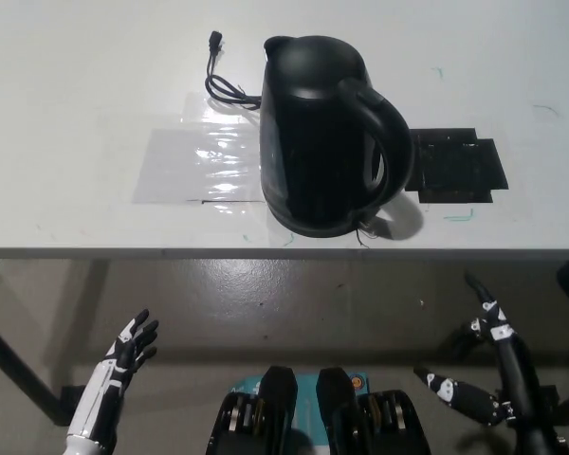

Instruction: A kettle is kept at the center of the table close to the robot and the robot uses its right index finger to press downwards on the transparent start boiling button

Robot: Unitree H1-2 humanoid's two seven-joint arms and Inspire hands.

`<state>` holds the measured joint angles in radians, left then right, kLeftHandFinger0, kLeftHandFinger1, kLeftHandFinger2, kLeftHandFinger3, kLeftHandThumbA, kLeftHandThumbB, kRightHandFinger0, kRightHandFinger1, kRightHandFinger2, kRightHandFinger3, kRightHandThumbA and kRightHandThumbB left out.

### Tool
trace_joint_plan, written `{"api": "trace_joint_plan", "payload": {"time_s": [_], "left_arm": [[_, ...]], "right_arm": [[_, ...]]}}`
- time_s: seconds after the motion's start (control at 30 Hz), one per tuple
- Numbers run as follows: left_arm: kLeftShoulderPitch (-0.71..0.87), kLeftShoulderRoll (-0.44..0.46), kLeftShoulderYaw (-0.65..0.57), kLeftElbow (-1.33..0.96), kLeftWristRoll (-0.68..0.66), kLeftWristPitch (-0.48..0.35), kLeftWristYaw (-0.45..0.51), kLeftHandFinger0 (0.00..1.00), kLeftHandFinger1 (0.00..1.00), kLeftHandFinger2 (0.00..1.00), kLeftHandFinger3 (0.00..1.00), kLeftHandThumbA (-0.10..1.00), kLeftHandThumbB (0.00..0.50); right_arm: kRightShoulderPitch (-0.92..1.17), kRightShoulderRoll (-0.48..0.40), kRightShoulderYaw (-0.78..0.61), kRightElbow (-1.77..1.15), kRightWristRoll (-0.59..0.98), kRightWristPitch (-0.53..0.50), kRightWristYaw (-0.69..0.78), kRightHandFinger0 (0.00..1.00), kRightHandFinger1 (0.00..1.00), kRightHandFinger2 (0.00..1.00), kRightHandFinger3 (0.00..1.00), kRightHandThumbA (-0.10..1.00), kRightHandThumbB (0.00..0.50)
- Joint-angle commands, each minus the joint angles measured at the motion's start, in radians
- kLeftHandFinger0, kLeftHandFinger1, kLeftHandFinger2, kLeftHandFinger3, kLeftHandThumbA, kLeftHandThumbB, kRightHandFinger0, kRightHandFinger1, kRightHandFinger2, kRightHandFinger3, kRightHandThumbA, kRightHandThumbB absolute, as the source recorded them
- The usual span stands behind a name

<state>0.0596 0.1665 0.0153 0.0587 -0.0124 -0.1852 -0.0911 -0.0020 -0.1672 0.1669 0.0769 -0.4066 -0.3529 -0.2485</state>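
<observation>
A black kettle [321,133] stands near the front edge of the white table [95,85], its handle [384,128] turned to the right. At the handle's base I can just make out the small clear start button [368,224]. My black right hand [488,365] hangs below the table's edge at the lower right, fingers mostly closed and well short of the kettle. Over at the lower left, also under the table's edge, my white left hand [128,351] rests open. Neither hand touches anything.
A black power cord with plug [223,81] lies behind the kettle on the left. Clear plastic film [199,161] is taped flat beside the kettle. A black rectangular patch [455,166] lies on the table to the right. Grey floor shows under the table.
</observation>
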Motion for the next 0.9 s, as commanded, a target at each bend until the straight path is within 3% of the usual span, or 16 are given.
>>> {"api": "trace_joint_plan", "payload": {"time_s": [0.0, 0.3, 0.37, 0.73, 0.87], "left_arm": [[-0.01, 0.026, -0.003, -0.051, 0.001, -0.085, -0.022, 1.0, 1.0, 1.0, 1.0, 1.0, 0.363], [-0.017, 0.032, -0.004, -0.044, 0.012, -0.09, -0.021, 1.0, 1.0, 1.0, 1.0, 1.0, 0.35], [-0.016, 0.031, -0.004, -0.045, 0.007, -0.09, -0.021, 1.0, 1.0, 1.0, 1.0, 1.0, 0.372], [-0.009, 0.032, -0.005, -0.055, 0.009, -0.082, -0.019, 1.0, 1.0, 1.0, 1.0, 1.0, 0.355], [-0.013, 0.034, -0.007, -0.052, 0.018, -0.084, -0.018, 1.0, 1.0, 1.0, 1.0, 1.0, 0.365]], "right_arm": [[-0.063, 0.022, 0.006, -0.136, -0.242, -0.03, -0.079, 0.0, 0.0, 0.0, 1.0, 1.0, 0.25], [-0.145, 0.037, 0.019, -0.121, -0.268, 0.084, 0.007, 0.0, 0.0, 0.01, 1.0, 1.0, 0.28], [-0.154, 0.045, 0.02, -0.118, -0.247, 0.116, 0.038, 0.0, 0.0, 0.0, 1.0, 1.0, 0.289], [-0.223, 0.049, 0.056, -0.015, -0.27, 0.148, 0.062, 0.0, 0.0, 0.0, 1.0, 1.0, 0.26], [-0.238, 0.047, 0.071, 0.016, -0.288, 0.188, 0.078, 0.0, 0.0, 0.0, 1.0, 1.0, 0.272]]}}
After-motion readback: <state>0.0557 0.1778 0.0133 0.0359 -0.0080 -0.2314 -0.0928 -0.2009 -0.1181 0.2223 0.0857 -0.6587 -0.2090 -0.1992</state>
